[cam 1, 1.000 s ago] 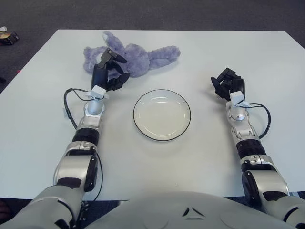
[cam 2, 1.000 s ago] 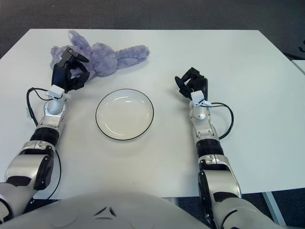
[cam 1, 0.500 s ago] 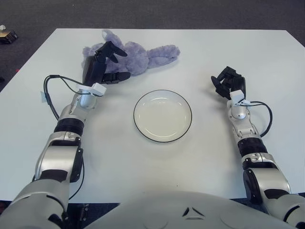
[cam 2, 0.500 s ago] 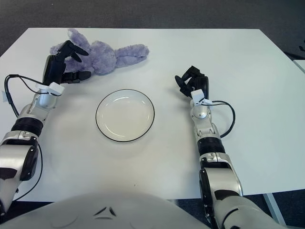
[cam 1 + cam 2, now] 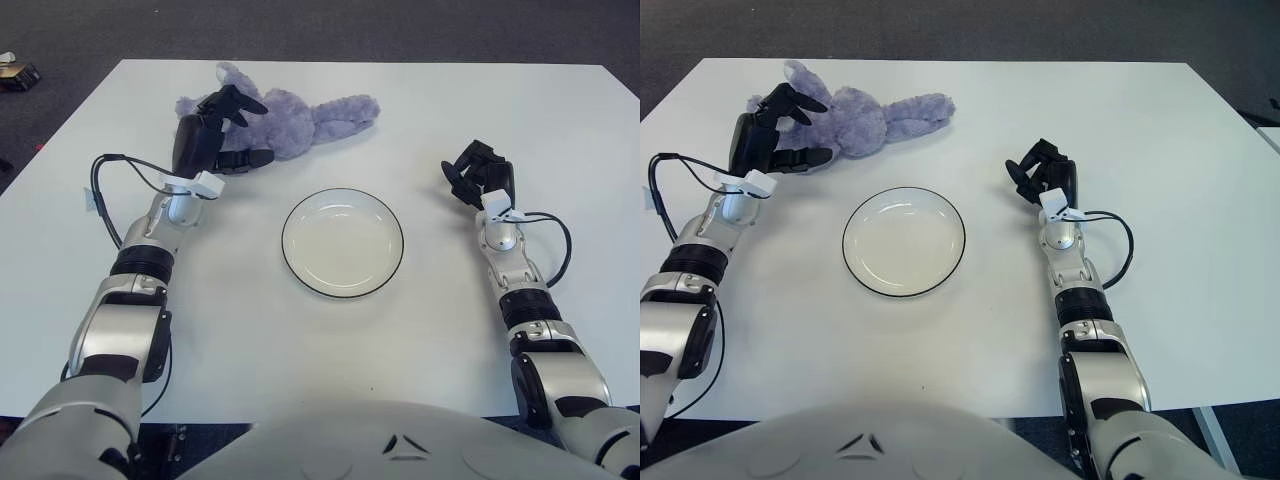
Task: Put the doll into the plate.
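The doll (image 5: 285, 115) lies flat on the desk (image 5: 330, 330) at about 11 o'clock from the plate (image 5: 342, 241), apart from the rim and not yet in it. Your left hand (image 5: 212, 135) is at the doll's near-left end with fingers partly open — holding nothing, as far as can be judged. Expect two faults here: closing on loose plush alone would likely let the body sag or slip out in transit, and a low carry could drag a limb against the plate rim and shift the plate. Your right hand (image 5: 478, 175) shows idle at 3 o'clock from the plate, fingers curled and empty. The right eye view shows more bare desk to the right of the right arm — the left eye view instead shows a small object (image 5: 18, 75) on the floor off the far-left corner.
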`<action>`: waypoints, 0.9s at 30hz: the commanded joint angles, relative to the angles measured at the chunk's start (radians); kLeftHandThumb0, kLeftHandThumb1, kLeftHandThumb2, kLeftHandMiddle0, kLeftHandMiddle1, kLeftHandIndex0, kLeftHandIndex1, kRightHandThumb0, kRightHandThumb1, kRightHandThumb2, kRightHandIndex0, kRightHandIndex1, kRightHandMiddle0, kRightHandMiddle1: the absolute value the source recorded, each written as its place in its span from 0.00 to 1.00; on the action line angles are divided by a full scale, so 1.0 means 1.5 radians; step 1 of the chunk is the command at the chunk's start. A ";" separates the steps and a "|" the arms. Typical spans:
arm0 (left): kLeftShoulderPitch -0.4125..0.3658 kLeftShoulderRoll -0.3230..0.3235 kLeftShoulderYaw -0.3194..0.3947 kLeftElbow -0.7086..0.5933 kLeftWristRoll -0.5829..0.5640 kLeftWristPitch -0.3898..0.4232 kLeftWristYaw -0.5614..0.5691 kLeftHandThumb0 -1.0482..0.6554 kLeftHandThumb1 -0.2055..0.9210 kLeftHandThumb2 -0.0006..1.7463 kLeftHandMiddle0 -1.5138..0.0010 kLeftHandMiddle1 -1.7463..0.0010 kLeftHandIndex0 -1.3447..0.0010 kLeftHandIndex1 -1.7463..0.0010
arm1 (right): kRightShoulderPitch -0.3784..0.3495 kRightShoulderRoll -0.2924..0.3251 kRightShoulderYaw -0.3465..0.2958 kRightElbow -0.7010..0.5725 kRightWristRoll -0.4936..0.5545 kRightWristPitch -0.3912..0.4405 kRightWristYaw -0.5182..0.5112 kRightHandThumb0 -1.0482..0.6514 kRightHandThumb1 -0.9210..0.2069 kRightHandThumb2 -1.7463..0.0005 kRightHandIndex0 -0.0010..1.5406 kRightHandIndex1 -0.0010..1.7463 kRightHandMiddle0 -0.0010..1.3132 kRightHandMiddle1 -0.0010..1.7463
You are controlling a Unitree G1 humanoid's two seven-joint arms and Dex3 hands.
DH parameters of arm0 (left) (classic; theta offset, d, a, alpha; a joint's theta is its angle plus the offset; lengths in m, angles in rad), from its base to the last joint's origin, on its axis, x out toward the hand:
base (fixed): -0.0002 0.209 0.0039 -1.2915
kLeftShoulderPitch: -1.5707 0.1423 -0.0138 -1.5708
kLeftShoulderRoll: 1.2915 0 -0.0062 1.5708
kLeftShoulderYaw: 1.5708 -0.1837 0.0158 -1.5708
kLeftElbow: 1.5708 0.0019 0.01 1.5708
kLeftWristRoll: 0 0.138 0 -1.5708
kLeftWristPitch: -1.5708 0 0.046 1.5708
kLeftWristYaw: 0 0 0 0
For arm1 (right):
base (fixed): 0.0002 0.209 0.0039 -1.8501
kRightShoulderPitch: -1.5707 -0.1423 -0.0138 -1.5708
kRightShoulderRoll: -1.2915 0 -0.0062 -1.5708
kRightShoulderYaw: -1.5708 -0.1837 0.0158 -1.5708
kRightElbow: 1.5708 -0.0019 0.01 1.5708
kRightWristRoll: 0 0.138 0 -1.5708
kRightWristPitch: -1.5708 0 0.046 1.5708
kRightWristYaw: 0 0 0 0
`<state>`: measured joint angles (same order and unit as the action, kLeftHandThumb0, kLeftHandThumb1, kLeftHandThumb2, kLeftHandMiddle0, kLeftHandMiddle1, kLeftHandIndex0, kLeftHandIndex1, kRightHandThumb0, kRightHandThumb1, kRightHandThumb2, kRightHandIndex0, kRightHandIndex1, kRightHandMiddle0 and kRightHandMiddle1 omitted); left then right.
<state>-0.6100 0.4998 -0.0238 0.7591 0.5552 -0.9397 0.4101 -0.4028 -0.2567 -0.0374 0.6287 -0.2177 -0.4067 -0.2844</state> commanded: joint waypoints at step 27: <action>0.023 0.022 0.003 -0.101 0.011 0.058 0.009 0.61 1.00 0.14 0.66 0.20 0.69 0.23 | 0.031 0.004 0.008 0.045 -0.001 -0.009 0.011 0.38 0.00 0.74 0.60 1.00 0.58 1.00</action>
<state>-0.5903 0.5134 -0.0234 0.6319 0.5594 -0.8683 0.4106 -0.4110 -0.2594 -0.0352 0.6520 -0.2170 -0.4178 -0.2804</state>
